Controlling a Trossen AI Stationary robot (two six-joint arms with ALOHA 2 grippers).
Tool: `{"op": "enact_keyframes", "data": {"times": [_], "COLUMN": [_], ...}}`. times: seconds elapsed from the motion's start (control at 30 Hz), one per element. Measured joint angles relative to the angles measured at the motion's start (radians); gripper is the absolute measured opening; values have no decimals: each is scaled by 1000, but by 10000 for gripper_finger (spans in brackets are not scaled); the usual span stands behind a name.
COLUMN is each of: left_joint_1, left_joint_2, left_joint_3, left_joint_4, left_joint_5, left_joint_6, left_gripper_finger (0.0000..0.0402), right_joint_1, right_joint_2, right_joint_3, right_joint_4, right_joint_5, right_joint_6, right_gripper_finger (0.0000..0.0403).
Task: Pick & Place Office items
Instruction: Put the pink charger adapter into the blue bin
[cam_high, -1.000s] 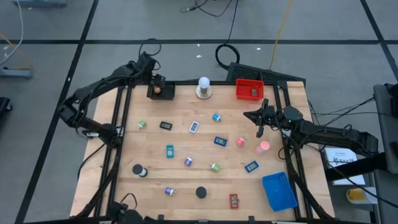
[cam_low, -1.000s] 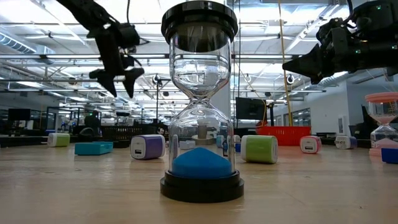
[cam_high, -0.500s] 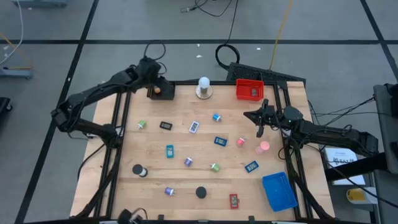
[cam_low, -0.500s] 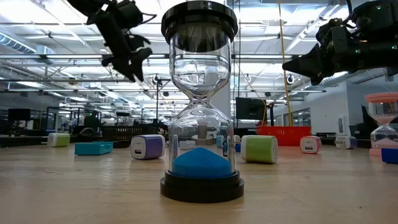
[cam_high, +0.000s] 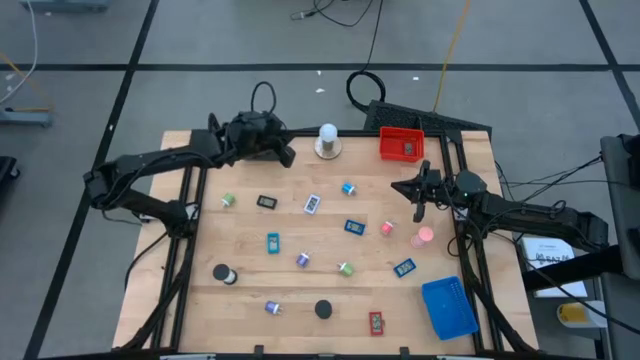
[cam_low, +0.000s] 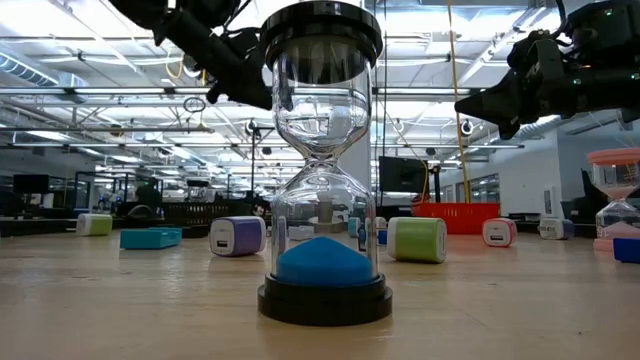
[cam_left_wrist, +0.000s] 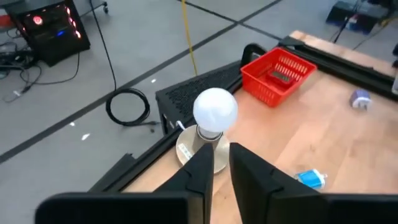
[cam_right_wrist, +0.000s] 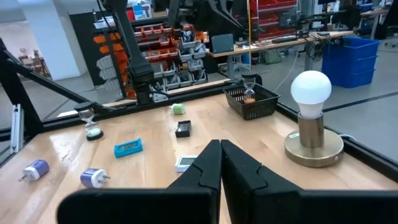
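Note:
Small office items lie scattered over the wooden table (cam_high: 250, 290): a black block (cam_high: 266, 202), a teal block (cam_high: 273, 242), a blue block (cam_high: 404, 268), a red block (cam_high: 376, 322), a pink hourglass (cam_high: 424, 236) and a black-capped hourglass (cam_high: 323, 310) that fills the low view (cam_low: 322, 160). My left gripper (cam_high: 287, 156) hovers by the far edge, left of the white bulb (cam_left_wrist: 215, 112). Its fingers (cam_left_wrist: 202, 169) stand a narrow gap apart with nothing between them. My right gripper (cam_high: 418, 203) is shut and empty above the right side.
A red tray (cam_high: 401, 145) holding a dark item stands at the far right, and a blue tray (cam_high: 449, 307) at the near right. The black tray (cam_right_wrist: 250, 99) by the far left holds a brown item. Black frame rails (cam_high: 190, 230) run along both sides.
My left gripper has swung from above the black tray toward the table's right along the far edge, nearing the white bulb. It has tipped up from pointing downward to a slant. Its fingers have closed from wide apart to a narrow gap.

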Motion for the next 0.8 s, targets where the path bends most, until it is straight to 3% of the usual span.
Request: {"op": "enact_keyframes", "data": {"times": [0.27, 0.53, 0.67, 0.8], "left_joint_1": [23, 44, -9, -43], "left_joint_2": [0, -37, -94, -130], "left_joint_3": [-43, -51, -173, -356], "left_joint_4": [-22, -121, 91, 448], "left_joint_5": [-6, -6, 92, 223], "left_joint_6": [-4, 43, 145, 131], "left_gripper_finger": [6, 9, 7, 17], "right_joint_1": [0, 0, 0, 0], "right_joint_2": [0, 0, 1, 1], "right_joint_3": [0, 0, 0, 0], "right_joint_4": [0, -1, 8, 48], "right_joint_5": [0, 0, -16, -16], "right_joint_6": [2, 19, 46, 116], "right_gripper_finger": [0, 0, 0, 0]}}
